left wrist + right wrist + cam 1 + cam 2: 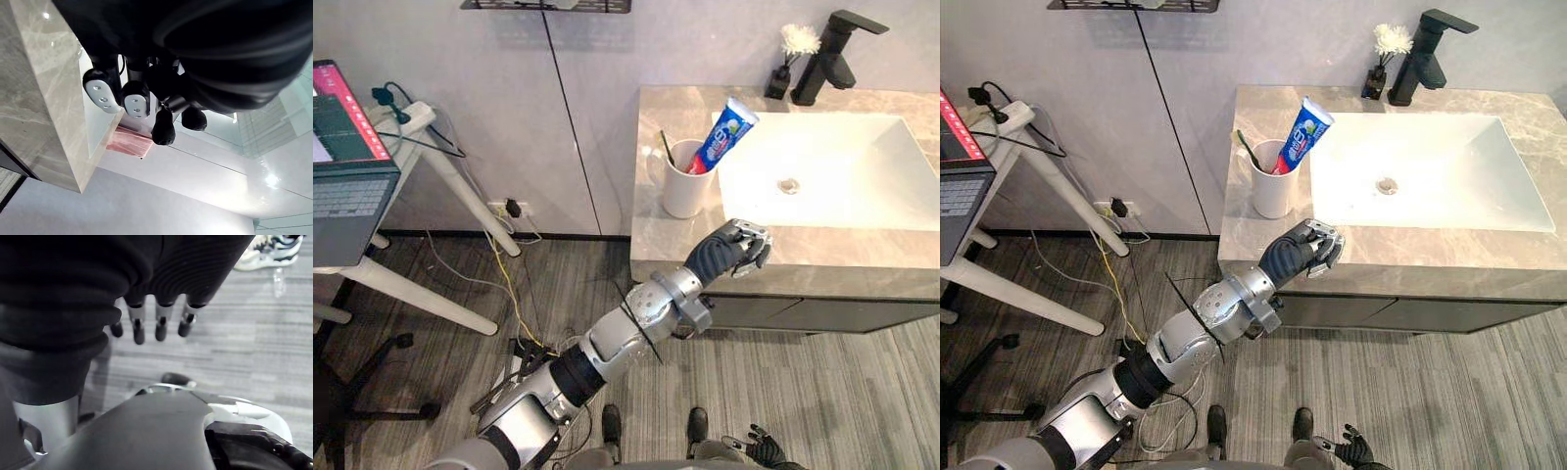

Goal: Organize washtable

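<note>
Left hand [736, 247] curled at glossy veined marble counter [656, 245] edge.

Light: bright, even, from overhead. Sink [862, 186]: glares near white. Countertop [671, 235]: soft sheen, small glints beside my left hand [146, 73]. Wall shelf [548, 5]: faint shadow beneath. Wall [220, 196]: one bright reflected spot. Floor [254, 333] past my right hand [161, 316]: dimmer, grey.

Grey, evenly lit room.
A pale panelled wall [509, 117] is meeting a grey plank floor [783, 392]; a white trestle desk [421, 299] is standing left, probably a chair's black base [403, 341] beside it.
</note>
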Controlling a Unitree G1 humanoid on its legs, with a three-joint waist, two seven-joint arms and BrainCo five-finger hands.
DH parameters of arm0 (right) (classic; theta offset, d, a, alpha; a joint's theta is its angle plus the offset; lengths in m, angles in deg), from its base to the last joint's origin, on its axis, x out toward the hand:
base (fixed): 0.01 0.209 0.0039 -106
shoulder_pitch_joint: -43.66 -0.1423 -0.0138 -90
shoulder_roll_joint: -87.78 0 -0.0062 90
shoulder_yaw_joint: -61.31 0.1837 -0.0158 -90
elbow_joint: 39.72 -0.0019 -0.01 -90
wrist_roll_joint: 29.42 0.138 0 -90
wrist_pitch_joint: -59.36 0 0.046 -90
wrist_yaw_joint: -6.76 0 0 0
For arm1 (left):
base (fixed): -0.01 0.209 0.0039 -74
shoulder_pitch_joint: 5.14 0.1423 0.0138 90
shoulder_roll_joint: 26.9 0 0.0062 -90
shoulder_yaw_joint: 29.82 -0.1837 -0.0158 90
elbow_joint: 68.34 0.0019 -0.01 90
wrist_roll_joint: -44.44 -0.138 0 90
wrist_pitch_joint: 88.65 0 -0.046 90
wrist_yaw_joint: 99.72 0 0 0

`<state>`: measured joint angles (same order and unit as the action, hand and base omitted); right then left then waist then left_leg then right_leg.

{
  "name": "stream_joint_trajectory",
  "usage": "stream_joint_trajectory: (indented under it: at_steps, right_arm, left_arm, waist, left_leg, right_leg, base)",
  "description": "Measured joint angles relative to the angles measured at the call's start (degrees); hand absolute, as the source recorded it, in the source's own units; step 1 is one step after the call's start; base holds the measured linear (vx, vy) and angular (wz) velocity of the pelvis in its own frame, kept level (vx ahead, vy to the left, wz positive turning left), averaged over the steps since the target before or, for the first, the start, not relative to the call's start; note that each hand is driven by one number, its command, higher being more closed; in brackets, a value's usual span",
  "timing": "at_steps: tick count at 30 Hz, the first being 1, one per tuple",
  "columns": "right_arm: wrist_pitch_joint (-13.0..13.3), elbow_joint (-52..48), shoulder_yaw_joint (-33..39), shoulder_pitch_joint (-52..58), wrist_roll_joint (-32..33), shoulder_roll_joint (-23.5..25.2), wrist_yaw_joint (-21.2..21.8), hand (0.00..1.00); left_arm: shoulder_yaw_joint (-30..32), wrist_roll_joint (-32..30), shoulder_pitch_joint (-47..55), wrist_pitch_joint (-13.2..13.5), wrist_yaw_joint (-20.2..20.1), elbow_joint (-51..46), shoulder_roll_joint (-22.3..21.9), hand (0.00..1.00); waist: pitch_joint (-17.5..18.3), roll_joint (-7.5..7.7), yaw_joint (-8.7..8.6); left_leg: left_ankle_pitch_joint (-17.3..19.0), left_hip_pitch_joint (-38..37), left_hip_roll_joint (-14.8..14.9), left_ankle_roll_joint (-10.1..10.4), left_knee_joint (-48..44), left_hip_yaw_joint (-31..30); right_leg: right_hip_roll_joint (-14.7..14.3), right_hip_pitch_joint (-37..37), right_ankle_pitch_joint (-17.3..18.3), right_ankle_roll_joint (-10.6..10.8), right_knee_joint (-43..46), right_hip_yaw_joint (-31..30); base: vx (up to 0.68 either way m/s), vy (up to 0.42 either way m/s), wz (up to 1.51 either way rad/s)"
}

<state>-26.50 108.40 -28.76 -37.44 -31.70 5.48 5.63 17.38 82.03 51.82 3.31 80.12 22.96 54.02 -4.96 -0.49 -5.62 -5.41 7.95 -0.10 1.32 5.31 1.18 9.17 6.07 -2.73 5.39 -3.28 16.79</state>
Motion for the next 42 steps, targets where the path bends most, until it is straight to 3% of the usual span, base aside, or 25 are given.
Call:
stream_joint_trajectory:
  at_steps: [7,13,25,42]
  right_arm:
    - [-0.2,-3.7,-0.1,0.0,0.0,-0.5,-0.3,0.00]
    - [-0.5,-9.4,-0.4,0.7,0.1,-0.5,-0.3,0.00]
    - [-0.6,-15.3,-1.1,3.1,0.6,-0.7,-1.2,0.00]
    - [-0.2,-19.0,-1.8,4.0,0.7,-1.1,-1.3,0.00]
  left_arm:
    - [1.7,-3.5,-3.3,0.9,1.9,3.2,-1.3,1.00]
    - [8.8,-5.7,-6.7,0.9,5.1,10.0,-1.7,1.00]
    - [14.5,-6.9,-14.7,1.7,6.8,17.2,-1.5,1.00]
    - [15.2,-7.4,-20.8,2.3,6.3,18.4,0.6,1.00]
  waist:
    - [-3.2,-0.71,-0.22]
    - [-6.0,-0.71,-1.63]
    - [-8.6,-0.56,-1.53]
    - [-11.4,-0.65,-1.85]
  left_leg:
    - [0.2,1.1,0.0,-0.2,0.0,1.8]
    - [0.2,2.6,-0.1,-0.3,-0.2,3.6]
    - [1.3,4.2,-0.1,-0.8,-2.2,4.8]
    - [1.2,6.2,-0.3,-0.9,-3.4,4.0]
  right_leg:
    - [0.0,2.1,-0.4,0.1,0.1,-2.1]
    - [-0.1,4.3,-1.3,0.2,0.0,-4.4]
    - [-0.1,6.3,-2.0,0.1,0.1,-6.1]
    - [0.0,7.1,-2.9,0.1,0.0,-5.8]
  base:
    - [0.00,0.011,-0.15]
    - [0.02,0.009,-0.18]
    - [-0.03,0.006,-0.06]
    - [-0.01,0.004,0.00]
